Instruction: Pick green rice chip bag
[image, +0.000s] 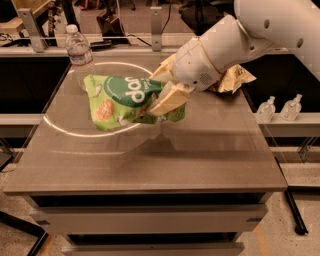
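The green rice chip bag (117, 100) is light green with a dark green round logo and pictured round chips. It hangs in the air above the grey table (210, 155), its shadow on the tabletop below. My gripper (162, 90) is shut on the bag's right end, with one cream finger (167, 100) across the front of the bag and the other behind it. The white arm reaches in from the upper right.
A clear water bottle (79, 54) stands at the table's back left. A brown and yellow chip bag (235, 77) lies at the back right, partly behind my arm. Two small bottles (280, 107) stand on a lower shelf to the right.
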